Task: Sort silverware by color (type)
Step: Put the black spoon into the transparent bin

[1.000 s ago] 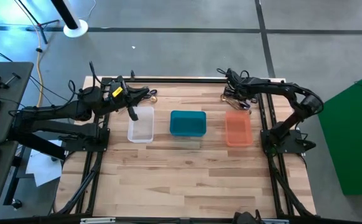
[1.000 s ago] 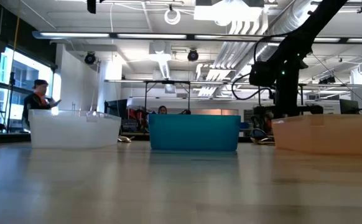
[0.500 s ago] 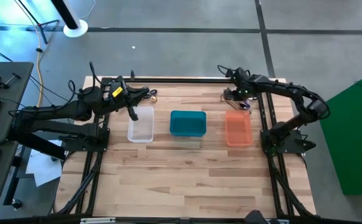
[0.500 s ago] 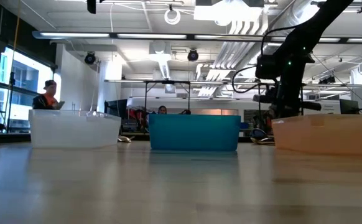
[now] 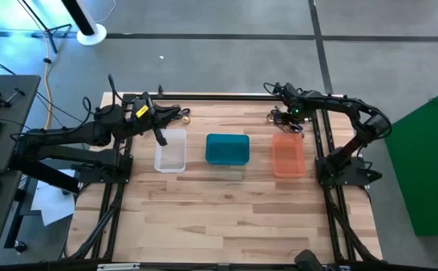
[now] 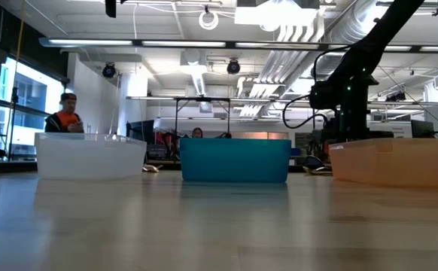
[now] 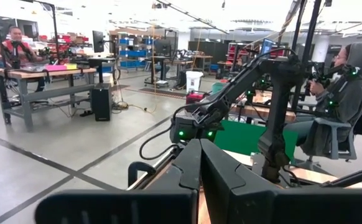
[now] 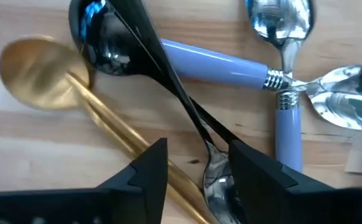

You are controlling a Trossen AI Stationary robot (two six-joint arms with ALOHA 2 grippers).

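silverware: lay in a crossed pile on the table's far right, behind the orange bin; long axes differed | right gripper: you had fingers parted over the black spoon's handle, holding nothing | left gripper: fingers closed, empty, near the clear bin

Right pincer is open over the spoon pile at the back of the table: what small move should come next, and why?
Probably lower the right pincer and close it. Its jaws stand apart over the dark spoon handle, which crosses another dark spoon and lies against the blue-handled spoons. Nothing is held yet, and the orange bin waits nearby.
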